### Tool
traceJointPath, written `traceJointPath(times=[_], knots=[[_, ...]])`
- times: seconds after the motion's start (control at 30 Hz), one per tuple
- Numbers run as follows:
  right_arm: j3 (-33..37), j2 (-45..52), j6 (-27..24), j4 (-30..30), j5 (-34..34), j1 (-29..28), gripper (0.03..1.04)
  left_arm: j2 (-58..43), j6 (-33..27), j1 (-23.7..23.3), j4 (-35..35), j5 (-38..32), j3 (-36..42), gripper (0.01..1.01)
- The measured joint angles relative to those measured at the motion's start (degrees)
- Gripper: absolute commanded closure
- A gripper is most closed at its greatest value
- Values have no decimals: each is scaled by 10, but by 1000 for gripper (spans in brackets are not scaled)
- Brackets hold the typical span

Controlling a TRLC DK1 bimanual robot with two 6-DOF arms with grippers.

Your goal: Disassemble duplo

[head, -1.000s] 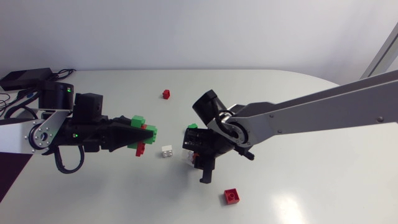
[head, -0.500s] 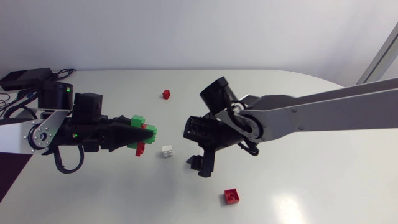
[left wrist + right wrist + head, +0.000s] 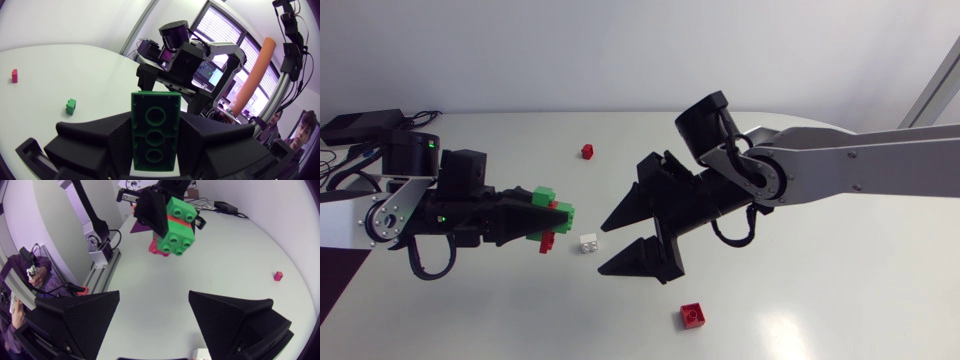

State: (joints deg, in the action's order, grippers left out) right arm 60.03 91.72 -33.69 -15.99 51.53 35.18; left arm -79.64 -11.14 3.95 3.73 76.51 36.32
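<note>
The left arm (image 3: 395,210) lies low along the near left side of the pale grey oval table (image 3: 800,290), its wrist level and its left gripper (image 3: 538,214) pointing toward the middle. Its fingers are closed from both sides on a stack of green and red plastic duplo bricks (image 3: 560,211), which it holds clear above the tabletop. The right arm (image 3: 860,175) reaches in long and straight from the far right, bent at the wrist so that the right gripper (image 3: 603,250) faces the stack with its two wedge fingers spread wide and nothing between them. It is near the stack but apart from it. Just beside the upper finger's tip, between the two grippers, a small white plastic brick (image 3: 588,243) sits on the table. A red square plastic brick (image 3: 692,314) lies nearer the front edge, and a small red plastic cube (image 3: 587,151) sits well back. The left wrist view shows what the head view does not: a small green plastic cube (image 3: 70,105) on the table ahead of the gripper, probably hidden behind the right gripper from above. It also shows the hollow underside of a green brick wedged between the fingers. The right wrist view shows the stack end on: green studded bricks above and below a red layer, with a further red piece low on its far side. How many bricks make it up cannot be told.
</note>
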Motion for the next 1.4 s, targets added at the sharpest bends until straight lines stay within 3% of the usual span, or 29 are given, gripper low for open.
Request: traceJointPath(times=[0.6, 0.77, 1.2, 1.3, 1.4], knots=[[21, 51, 33, 0, 111, 6, 105, 44, -25, 75, -2, 0, -34, 693], [21, 51, 34, 0, 116, 9, 134, 44, -26, 83, -3, 0, -35, 649], [21, 51, 69, 21, 120, 17, 169, 44, -30, 104, -3, -15, -41, 649], [21, 51, 74, 29, 121, 17, 293, 44, -32, 106, -3, -18, -41, 649], [21, 51, 76, 31, 122, 17, 338, 44, -32, 106, -3, -18, -41, 649]])
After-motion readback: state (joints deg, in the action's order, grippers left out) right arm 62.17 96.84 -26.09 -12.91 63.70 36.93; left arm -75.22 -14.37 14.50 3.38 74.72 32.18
